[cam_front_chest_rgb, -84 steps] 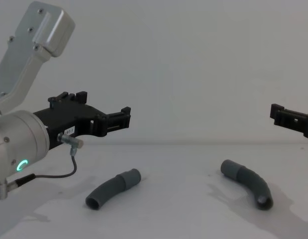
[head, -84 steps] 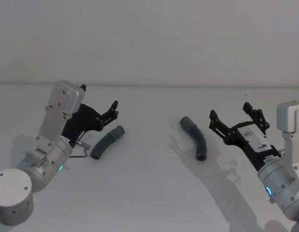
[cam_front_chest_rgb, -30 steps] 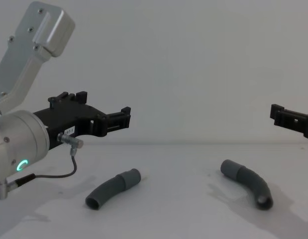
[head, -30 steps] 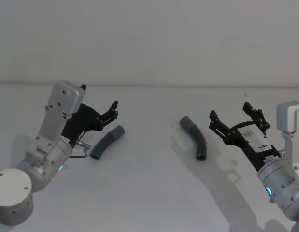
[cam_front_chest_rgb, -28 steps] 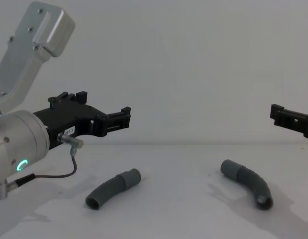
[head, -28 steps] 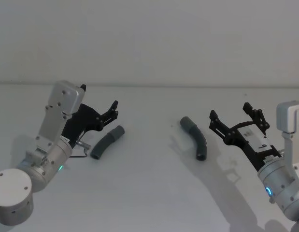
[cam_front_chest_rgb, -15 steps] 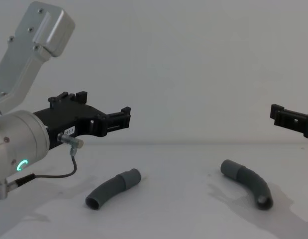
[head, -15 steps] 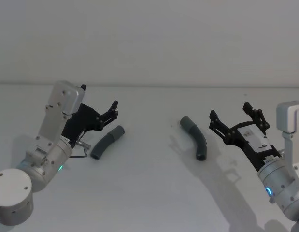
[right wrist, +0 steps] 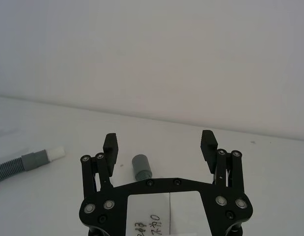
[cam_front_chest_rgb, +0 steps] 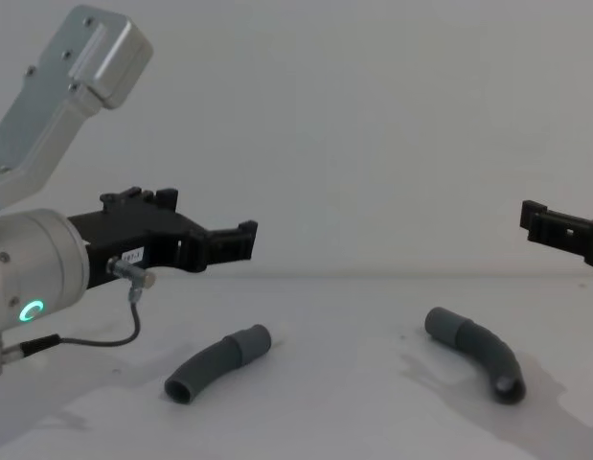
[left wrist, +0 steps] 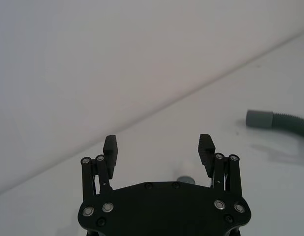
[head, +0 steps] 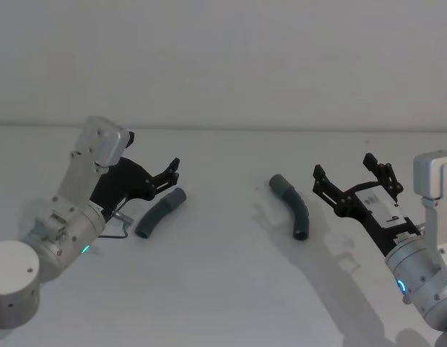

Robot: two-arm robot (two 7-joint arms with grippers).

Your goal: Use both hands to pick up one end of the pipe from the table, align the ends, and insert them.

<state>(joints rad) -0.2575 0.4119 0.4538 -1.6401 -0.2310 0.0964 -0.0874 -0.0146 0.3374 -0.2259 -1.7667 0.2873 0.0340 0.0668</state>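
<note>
The pipe lies in two curved dark-grey pieces on the white table (head: 223, 289). The left piece (head: 159, 213) (cam_front_chest_rgb: 217, 361) rests just below and in front of my left gripper (head: 152, 150) (cam_front_chest_rgb: 215, 225) (left wrist: 158, 142), which hovers open above it and holds nothing. The right piece (head: 291, 204) (cam_front_chest_rgb: 476, 352) lies left of my right gripper (head: 343, 165) (right wrist: 159, 139) (cam_front_chest_rgb: 540, 222), also open and held above the table. In the right wrist view the right piece's cuff (right wrist: 140, 166) sits between the fingers, farther off. The left piece's whitish tip (right wrist: 57, 151) shows there too.
A plain pale wall stands behind the table's far edge. A thin cable (cam_front_chest_rgb: 100, 337) loops under the left wrist. The stretch of table between the two pieces is bare, and the left wrist view shows the right piece (left wrist: 277, 120) far off.
The left arm has shifted slightly, its gripper moving a little forward and lower over the left piece. The right arm and both pipe pieces have not moved.
</note>
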